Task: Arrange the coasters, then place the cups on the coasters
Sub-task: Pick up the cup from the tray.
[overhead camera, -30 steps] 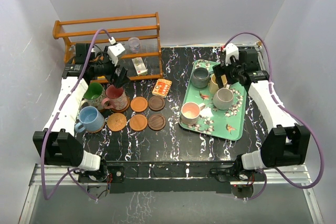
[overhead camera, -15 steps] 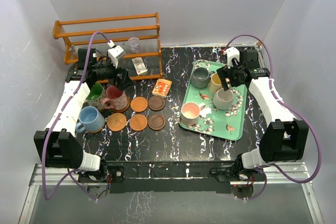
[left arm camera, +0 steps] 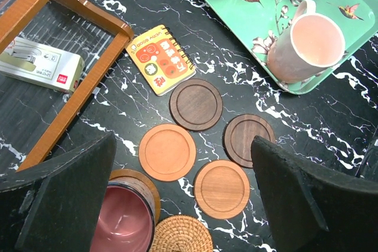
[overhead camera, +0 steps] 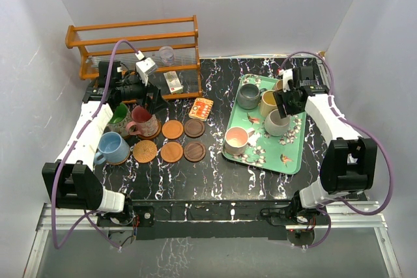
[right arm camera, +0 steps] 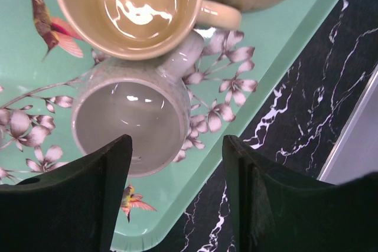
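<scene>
The right end effector (right arm camera: 176, 146) is hanging partly open just above the off-white cup (right arm camera: 127, 116) on the green tray (right arm camera: 289, 33), the cup's rim lying between its fingers (right arm camera: 266, 205). The left end effector (left arm camera: 183, 146) is hanging wide open, far off.

This looks like a robot test cell in a lab rather than a home. Plain white panels (overhead camera: 260, 4) box in a black marble-patterned table (overhead camera: 215, 174). A left arm (overhead camera: 85, 128) and a right arm (overhead camera: 332, 122) are bolted to a bare metal rail (overhead camera: 215, 226). Purple cables (overhead camera: 121, 42) loop over them.
</scene>
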